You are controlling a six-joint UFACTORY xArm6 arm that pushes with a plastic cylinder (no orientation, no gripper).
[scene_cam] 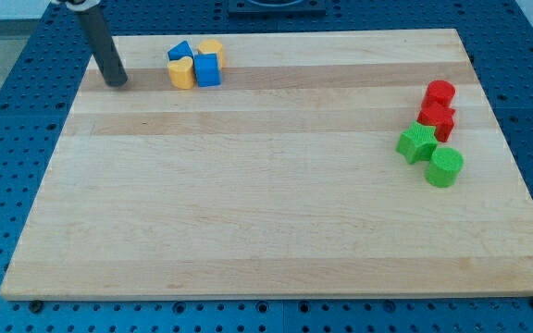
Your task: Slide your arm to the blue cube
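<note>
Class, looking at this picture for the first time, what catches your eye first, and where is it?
The dark rod stands out at the view's top left, my tip resting near the pale wooden board's left edge, apart from the blocks. Just right of it huddle a blue cube, another blue block and two yellow blocks, while two red and two green blocks cluster at the far right.

You had the blue cube (208,70) sitting flat on the wooden board (266,213), near the view's top edge and left of centre. It showed a lighter top face and a darker front face, squarely turned toward you. It was packed into a small cluster, with other blocks touching it on the view's left and behind it toward the view's top. My tip (117,82) rested on the board well to the view's left of the cube, apart from it.
</note>
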